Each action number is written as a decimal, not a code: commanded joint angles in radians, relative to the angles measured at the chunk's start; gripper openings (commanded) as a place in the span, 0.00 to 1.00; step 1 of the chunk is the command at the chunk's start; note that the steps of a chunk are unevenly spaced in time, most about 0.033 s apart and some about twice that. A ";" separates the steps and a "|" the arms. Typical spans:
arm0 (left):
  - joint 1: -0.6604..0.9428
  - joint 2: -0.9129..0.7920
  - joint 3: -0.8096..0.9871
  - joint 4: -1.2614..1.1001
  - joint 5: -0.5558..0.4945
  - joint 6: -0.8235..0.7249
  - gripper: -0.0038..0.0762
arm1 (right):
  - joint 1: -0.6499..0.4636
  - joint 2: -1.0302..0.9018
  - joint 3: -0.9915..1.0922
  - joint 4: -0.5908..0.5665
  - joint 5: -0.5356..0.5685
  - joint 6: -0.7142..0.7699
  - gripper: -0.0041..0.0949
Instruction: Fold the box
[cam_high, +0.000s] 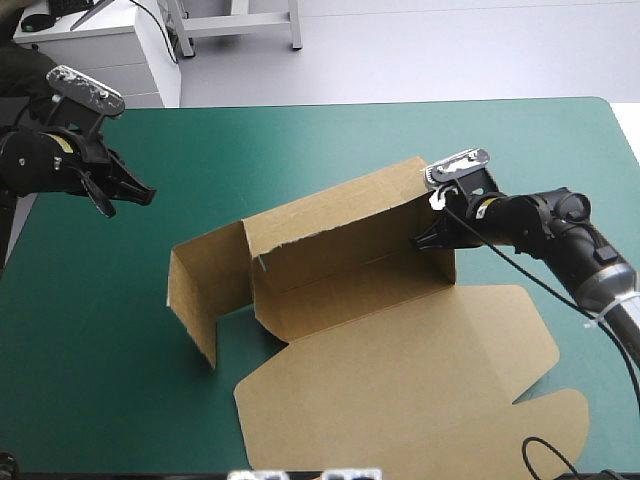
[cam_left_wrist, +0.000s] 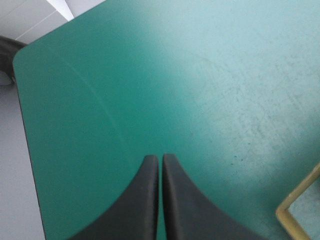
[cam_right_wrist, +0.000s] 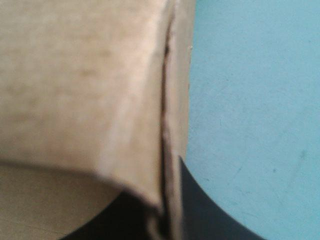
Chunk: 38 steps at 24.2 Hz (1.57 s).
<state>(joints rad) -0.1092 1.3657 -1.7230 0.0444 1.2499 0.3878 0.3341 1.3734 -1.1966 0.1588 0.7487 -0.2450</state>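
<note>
The brown box (cam_high: 350, 300) lies mid-table, its long back wall and left end wall raised and its wide lid (cam_high: 420, 380) flat toward the front. My right gripper (cam_high: 428, 238) is at the box's right end wall, its black fingers (cam_right_wrist: 200, 210) shut on the box board (cam_right_wrist: 85, 85), which stands upright between them. My left gripper (cam_high: 140, 195) hovers over the table's left side, well apart from the box, with fingers (cam_left_wrist: 145, 200) shut and nothing in them. In the left wrist view a corner of the box (cam_left_wrist: 295, 212) shows to one side.
The teal-green cover (cam_high: 300, 140) stretches behind the box to the far edge. A rounded table corner (cam_left_wrist: 20, 52) lies ahead of my left gripper, with the floor beyond it. The lid's flaps reach close to the table's front edge.
</note>
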 joint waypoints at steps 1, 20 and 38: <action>0.002 -0.029 0.020 0.026 -0.024 -0.006 0.06 | -0.001 -0.028 -0.106 -0.047 0.128 0.115 0.02; 0.002 -0.143 0.143 -0.015 -0.143 -0.008 0.06 | -0.059 0.420 -0.503 -0.070 0.344 0.289 0.02; 0.002 -0.143 0.143 -0.024 -0.125 -0.028 0.06 | -0.059 0.408 -0.555 -0.108 0.407 0.187 0.71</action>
<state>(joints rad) -0.1062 1.2480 -1.5586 0.0292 1.1828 0.3706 0.2790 1.8401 -1.7084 0.0704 1.1659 -0.0456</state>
